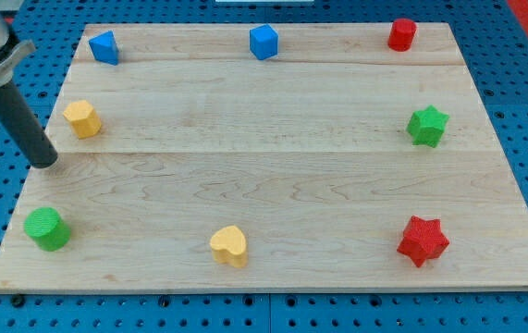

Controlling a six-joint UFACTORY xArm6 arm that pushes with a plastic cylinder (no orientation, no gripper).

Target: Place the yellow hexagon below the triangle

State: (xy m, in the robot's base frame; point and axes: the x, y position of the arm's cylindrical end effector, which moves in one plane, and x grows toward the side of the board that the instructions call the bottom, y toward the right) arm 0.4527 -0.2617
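The yellow hexagon lies near the board's left edge, in the upper half. The blue triangle sits above it at the view's top left corner of the board. My tip rests on the board's left edge, just below and left of the yellow hexagon, a short gap apart from it. The dark rod rises from the tip toward the view's top left.
A blue cube is at top centre, a red cylinder at top right, a green star at right, a red star at bottom right, a yellow heart at bottom centre, a green cylinder at bottom left. The wooden board lies on a blue pegboard.
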